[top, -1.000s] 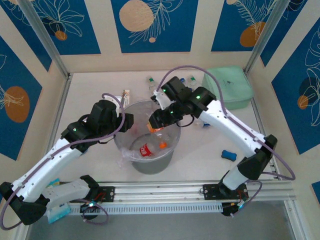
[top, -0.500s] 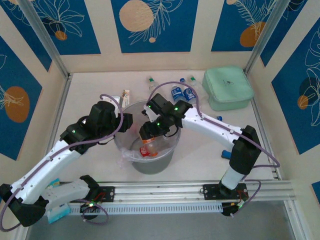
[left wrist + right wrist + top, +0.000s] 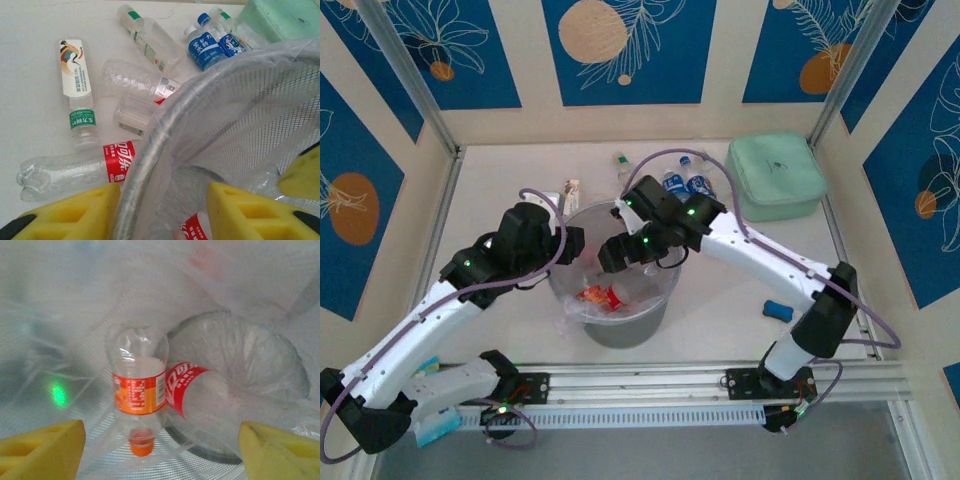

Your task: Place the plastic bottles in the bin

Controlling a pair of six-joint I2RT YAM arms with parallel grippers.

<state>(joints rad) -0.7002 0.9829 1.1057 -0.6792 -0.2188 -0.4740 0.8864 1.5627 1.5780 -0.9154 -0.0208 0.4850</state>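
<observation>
Fingers spread wide and empty, the right tool (image 3: 160, 452) hangs over the round grey mesh bin (image 3: 625, 328), where an orange-labelled clear plastic bottle (image 3: 139, 390) and a red-labelled bottle (image 3: 210, 395) lie touching. The left tool (image 3: 162, 215), also spread, straddles the rim at 10 o'clock. Other clear plastic bottles (image 3: 75, 167) lie on the white bench (image 3: 500, 180) at 12 o'clock.

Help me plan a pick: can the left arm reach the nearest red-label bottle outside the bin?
Probably yes: the red-label bottle lies only partly hidden ahead of the left gripper, though the bin rim sits between its fingers.
</observation>
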